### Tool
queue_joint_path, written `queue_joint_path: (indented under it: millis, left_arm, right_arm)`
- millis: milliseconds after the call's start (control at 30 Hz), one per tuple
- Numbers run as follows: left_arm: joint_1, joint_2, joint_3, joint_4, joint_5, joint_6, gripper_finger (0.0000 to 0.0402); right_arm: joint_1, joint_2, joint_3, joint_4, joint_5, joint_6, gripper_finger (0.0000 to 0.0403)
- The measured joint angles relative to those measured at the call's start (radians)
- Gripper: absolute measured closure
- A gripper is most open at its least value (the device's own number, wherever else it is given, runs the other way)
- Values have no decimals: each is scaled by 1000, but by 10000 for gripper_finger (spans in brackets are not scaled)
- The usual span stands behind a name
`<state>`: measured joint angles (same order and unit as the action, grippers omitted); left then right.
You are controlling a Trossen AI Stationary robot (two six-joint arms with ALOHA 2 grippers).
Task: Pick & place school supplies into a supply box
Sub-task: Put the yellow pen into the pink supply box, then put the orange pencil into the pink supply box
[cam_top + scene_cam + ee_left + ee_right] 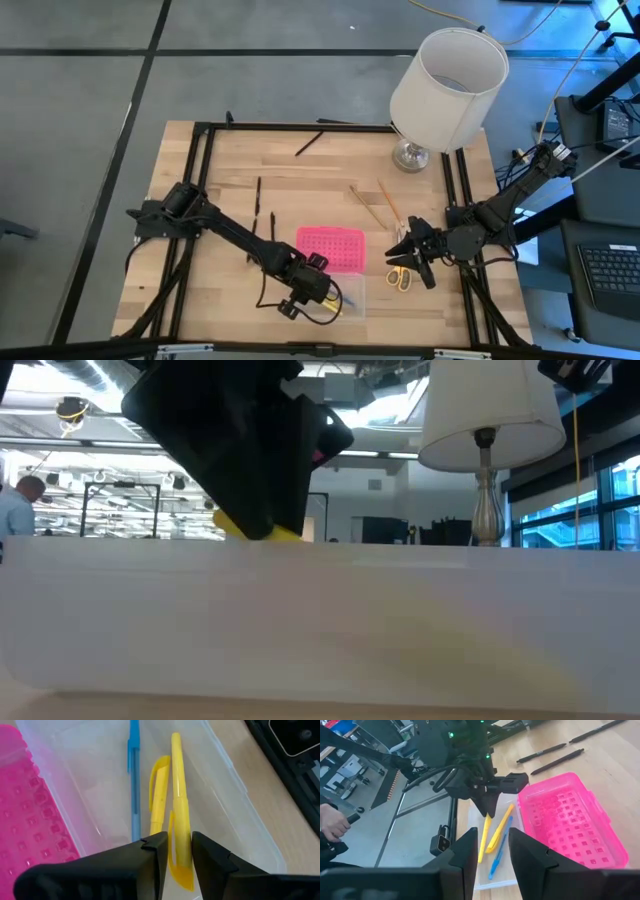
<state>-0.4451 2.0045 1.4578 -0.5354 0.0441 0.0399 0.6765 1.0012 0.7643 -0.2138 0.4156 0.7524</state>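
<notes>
We see a bright pink plastic lid (331, 247) patterned with a grid of raised dots, beside a clear plastic box base (100, 795). In the base lie a thin blue pen (134, 775) and two yellow pens (179, 795). The arms, the left gripper (178, 855) and the right gripper (411, 252) are black. The wooden table (230, 180) is pale tan, with thin black pens (309, 143), wood-brown pencils (388, 203) and yellow-handled scissors (399, 277). The lamp shade (449, 89) is white.

Supply box (320, 620) a white blur low down, scissors (400, 277) half under right gripper (408, 252) (finger gap unclear)
</notes>
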Motion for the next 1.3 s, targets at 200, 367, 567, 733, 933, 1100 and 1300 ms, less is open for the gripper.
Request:
queue_joint_path:
  millis: [200,367,567,733,933,1100,1300]
  left_arm:
    - [-10,0,0,0,-1,0,319]
    - [-13,0,0,0,-1,-25,312]
    - [-11,0,0,0,-2,-35,298]
    - [-11,-1,0,0,-1,-103,280]
    - [6,-52,0,-11,52,-208,266]
    - [31,-136,0,16,37,-273,265]
    - [57,-222,0,44,32,-249,265]
  right_arm:
    - [0,0,0,0,0,-1,288]
    - [0,0,0,0,-1,-1,288]
    - [0,0,0,0,-4,1,288]
    - [0,0,0,-8,-27,28,288]
    - [-27,-1,0,-123,-25,152,288]
    - [-89,-1,0,-280,49,267,288]
    - [-200,7,0,-640,32,399,288]
